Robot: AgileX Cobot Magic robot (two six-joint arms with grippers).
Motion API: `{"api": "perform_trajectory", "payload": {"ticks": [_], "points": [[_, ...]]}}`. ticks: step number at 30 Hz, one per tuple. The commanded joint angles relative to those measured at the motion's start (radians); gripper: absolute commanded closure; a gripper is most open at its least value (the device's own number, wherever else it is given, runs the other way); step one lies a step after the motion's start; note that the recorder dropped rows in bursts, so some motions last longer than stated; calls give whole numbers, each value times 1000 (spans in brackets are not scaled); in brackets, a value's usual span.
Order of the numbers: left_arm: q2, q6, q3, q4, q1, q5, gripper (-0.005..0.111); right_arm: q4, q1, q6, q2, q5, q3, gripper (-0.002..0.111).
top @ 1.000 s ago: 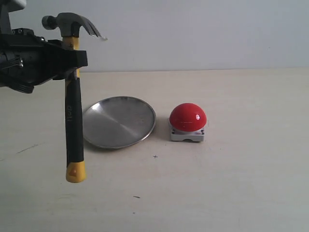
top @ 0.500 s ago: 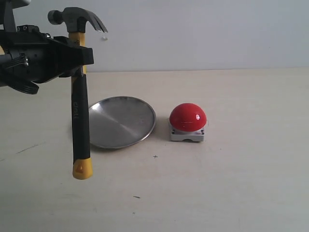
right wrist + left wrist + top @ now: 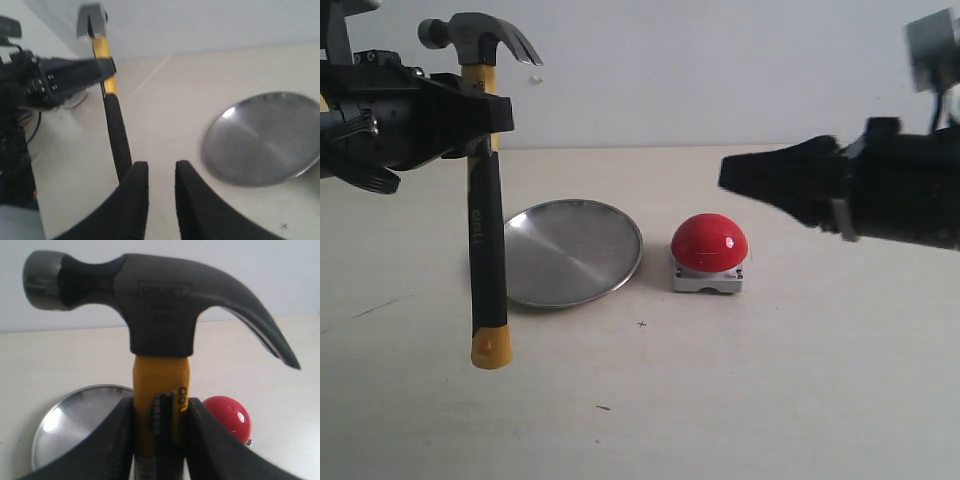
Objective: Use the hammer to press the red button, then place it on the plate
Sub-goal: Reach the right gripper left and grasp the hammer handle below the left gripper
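Observation:
My left gripper [image 3: 480, 115] is shut on the hammer [image 3: 484, 230] at its yellow neck, holding it upright in the air with the dark head on top and the yellow butt hanging down. The wrist view shows the fingers [image 3: 210, 440] clamped on the neck of the hammer [image 3: 160, 340]. The silver plate [image 3: 570, 252] lies on the table just right of the handle. The red button [image 3: 709, 242] on its grey base sits right of the plate. My right gripper [image 3: 732, 176] is moving left through the air, fingers slightly apart and empty [image 3: 161, 172].
The pale table [image 3: 770, 380] stretches out in front of the plate and button, marked with a small cross [image 3: 641, 324]. A white wall [image 3: 720, 70] runs behind. The right arm's body [image 3: 900, 195] fills the upper right.
The right arm has come into view from the right and is still moving left. The left gripper with the hammer shifted slightly right a second ago, then held still.

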Motion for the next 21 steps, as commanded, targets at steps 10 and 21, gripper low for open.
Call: {"api": "perform_trajectory", "payload": {"ticks": [10,21], "points": [[-19,4,-7,-7,-6,-58,107,249,431,-357,344,113,-237,52],[-19,-46,-7,-7,-6,-49,107,557,522,-650,463,115,-277,43]]}}
